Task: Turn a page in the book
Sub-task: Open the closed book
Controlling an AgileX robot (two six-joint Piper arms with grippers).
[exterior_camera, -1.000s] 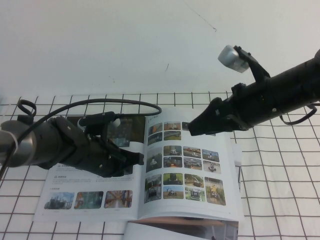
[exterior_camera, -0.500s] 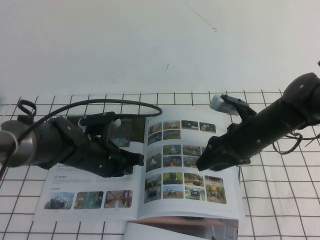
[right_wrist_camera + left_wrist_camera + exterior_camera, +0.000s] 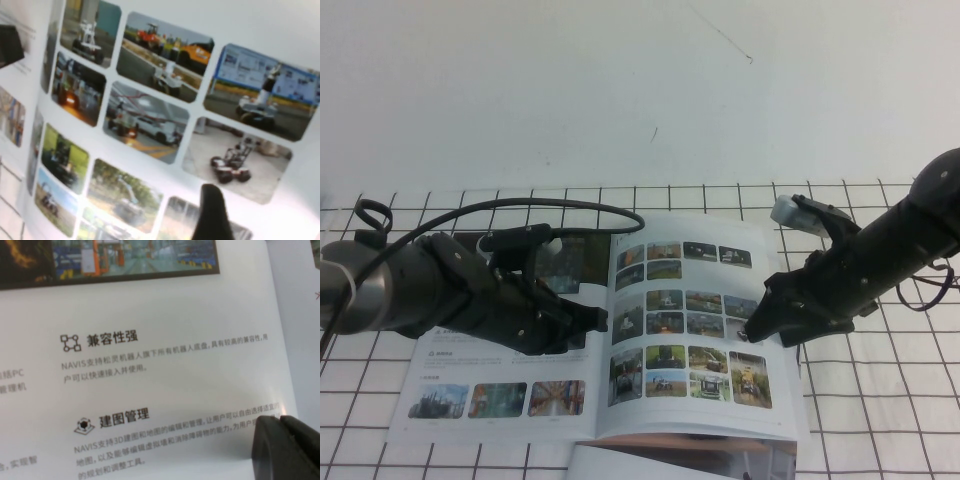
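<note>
The book (image 3: 605, 405) lies open on the gridded table. Its left page (image 3: 470, 365) has a dark banner and text. The page (image 3: 682, 330) on the right shows rows of small colour photos. My left gripper (image 3: 596, 319) is shut, with its tip resting on the left page near the spine. In the left wrist view the closed fingertips (image 3: 280, 422) touch the text page (image 3: 150, 365). My right gripper (image 3: 752, 331) is wide open and its tip is low over the photo page near its outer edge. In the right wrist view its dark tip (image 3: 212, 194) is just above the photos (image 3: 145, 125).
A second booklet with a tan-brown strip (image 3: 680, 443) lies under the book's near edge. A black cable (image 3: 560, 205) loops from the left arm over the book's far left corner. The white gridded cloth (image 3: 880, 400) covers the table, with a white wall behind.
My right gripper has come down and moved right, from above the page's far edge to just over its outer part. The left gripper and the book have not moved.
</note>
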